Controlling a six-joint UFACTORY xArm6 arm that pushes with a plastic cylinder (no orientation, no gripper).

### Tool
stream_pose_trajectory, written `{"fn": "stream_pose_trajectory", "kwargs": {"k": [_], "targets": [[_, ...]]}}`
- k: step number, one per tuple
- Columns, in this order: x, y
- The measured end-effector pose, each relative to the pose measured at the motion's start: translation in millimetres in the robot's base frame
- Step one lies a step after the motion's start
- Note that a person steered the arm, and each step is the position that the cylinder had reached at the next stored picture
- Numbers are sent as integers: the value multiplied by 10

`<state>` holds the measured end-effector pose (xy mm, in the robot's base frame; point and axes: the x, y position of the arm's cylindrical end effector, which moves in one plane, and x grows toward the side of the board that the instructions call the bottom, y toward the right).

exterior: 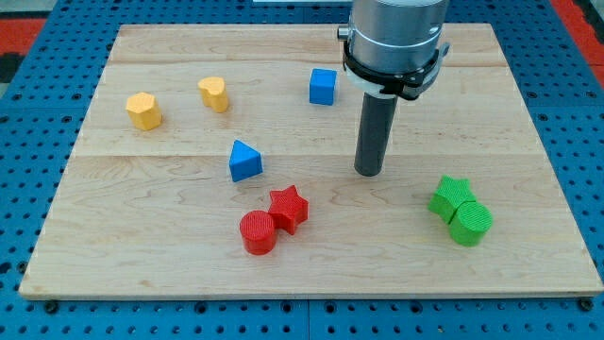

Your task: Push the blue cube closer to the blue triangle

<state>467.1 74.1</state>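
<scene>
Blue cube (323,86) sits near the view's top, a little left of the arm's grey body, on the wooden board (528,236), which is the largest thing here and fills most of the view over a blue pegged surface (28,312). Next in size is the arm (394,42), coming down from the view's top right of centre and ending in a dark rod; my tip (368,174) rests on the board below and to the right of the blue cube, clear of it, and well to the right of the blue triangle (244,161). This rig has no jaws, only the rod. The blue triangle lies below and to the left of the blue cube, with bare wood between them. Below the triangle, a red star (289,208) and a red cylinder (258,232) touch each other. At the view's right, a green star (451,197) and a green block (470,223), its shape unclear, press together. At the upper left stand two yellow blocks, one (144,110) further left and one (214,93) nearer the cube, apart from each other.
</scene>
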Motion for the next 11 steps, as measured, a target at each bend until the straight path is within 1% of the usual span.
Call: {"fn": "stream_pose_trajectory", "kwargs": {"k": [2,3,4,5,6,7,8,10,11], "targets": [[-12,-11],[-166,-99],[-368,-368],[-459,-257],[-750,-59],[-1264,112],[-1643,-184],[-1356,-1113],[-1338,-1546]]}}
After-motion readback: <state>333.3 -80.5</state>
